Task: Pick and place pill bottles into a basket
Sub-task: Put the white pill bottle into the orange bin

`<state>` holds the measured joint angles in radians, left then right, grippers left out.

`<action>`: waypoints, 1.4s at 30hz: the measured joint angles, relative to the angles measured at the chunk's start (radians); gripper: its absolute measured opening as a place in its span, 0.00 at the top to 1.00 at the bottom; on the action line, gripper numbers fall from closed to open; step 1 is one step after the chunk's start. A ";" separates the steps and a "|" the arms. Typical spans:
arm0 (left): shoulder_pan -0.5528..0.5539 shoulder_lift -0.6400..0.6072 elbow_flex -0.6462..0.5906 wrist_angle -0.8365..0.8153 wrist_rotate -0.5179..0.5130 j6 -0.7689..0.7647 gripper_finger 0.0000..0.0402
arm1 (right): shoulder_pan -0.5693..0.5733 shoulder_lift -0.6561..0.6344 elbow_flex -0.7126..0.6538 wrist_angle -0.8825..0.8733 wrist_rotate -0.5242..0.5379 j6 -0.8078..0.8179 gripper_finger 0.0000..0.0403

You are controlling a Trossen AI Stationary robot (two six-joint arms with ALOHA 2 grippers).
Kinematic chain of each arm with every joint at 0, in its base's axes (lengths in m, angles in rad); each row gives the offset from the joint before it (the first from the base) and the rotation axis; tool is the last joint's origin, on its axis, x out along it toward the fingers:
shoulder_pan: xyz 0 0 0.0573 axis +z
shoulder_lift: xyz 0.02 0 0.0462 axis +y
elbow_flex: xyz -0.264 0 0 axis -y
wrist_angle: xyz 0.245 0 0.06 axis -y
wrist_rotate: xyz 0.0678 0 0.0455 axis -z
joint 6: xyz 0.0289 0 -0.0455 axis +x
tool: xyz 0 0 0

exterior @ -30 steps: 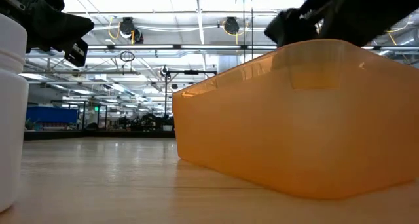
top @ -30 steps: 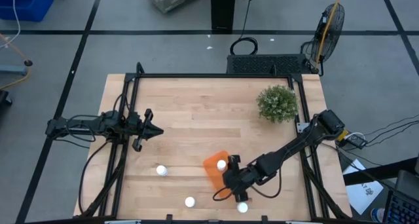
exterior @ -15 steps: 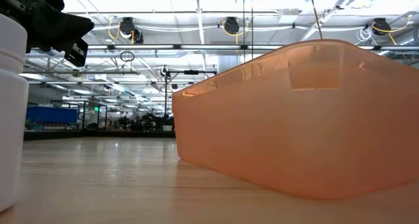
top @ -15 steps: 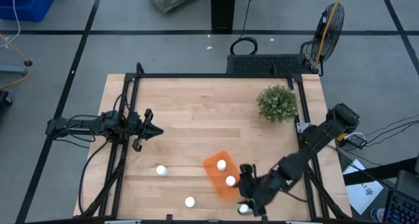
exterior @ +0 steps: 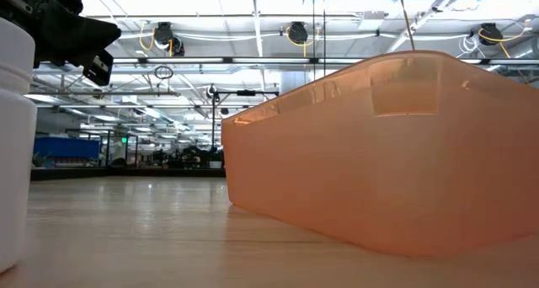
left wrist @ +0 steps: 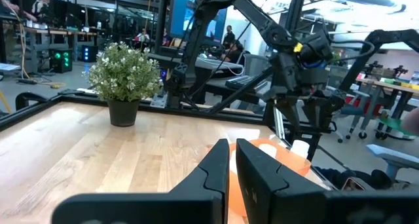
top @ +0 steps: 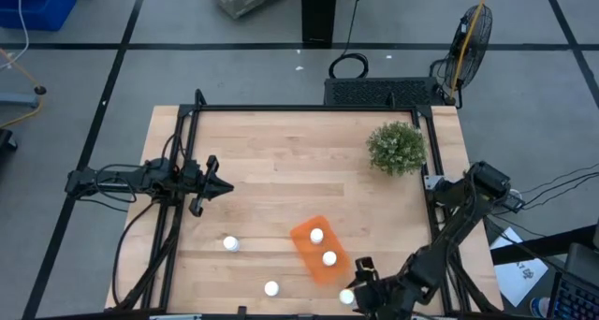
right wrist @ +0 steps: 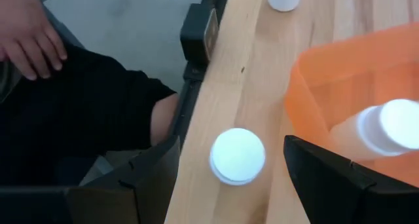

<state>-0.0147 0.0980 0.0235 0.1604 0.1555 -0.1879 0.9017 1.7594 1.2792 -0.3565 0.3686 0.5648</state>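
Note:
The orange basket [top: 316,251] lies on the table near its near edge and holds two white pill bottles [top: 317,235] [top: 329,258]. Three more bottles stand on the table: one [top: 230,244], one [top: 271,288] and one at the near edge [top: 346,297]. My right gripper [top: 358,284] is open above that last bottle [right wrist: 237,157], with a finger on either side of it and not touching it. My left gripper [top: 220,184] is shut and empty at the table's left; it also shows in the low view [exterior: 76,35].
A green potted plant [top: 397,148] stands at the far right. The basket's wall [right wrist: 340,80] is close beside my right gripper. A person's hand [right wrist: 26,34] and dark sleeve show just beyond the table's near edge. One bottle [exterior: 13,153] stands close to the low camera.
My right gripper has gone from over the basket toward the table's near edge and now stands over the bottle there. A second bottle now shows in the basket where the gripper was. The basket has kept its place.

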 joint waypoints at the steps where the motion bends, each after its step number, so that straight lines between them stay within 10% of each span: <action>1: 0.000 0.000 0.000 0.000 0.000 0.000 0.92 | 0.002 0.010 0.000 0.001 0.000 0.003 0.34; 42: 0.000 0.000 0.000 0.000 0.000 0.000 0.92 | -0.025 0.072 -0.144 0.234 -0.030 0.079 0.40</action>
<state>-0.0150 0.0982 0.0235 0.1601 0.1555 -0.1879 0.8768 1.8313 1.1347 -0.1223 0.3386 0.6439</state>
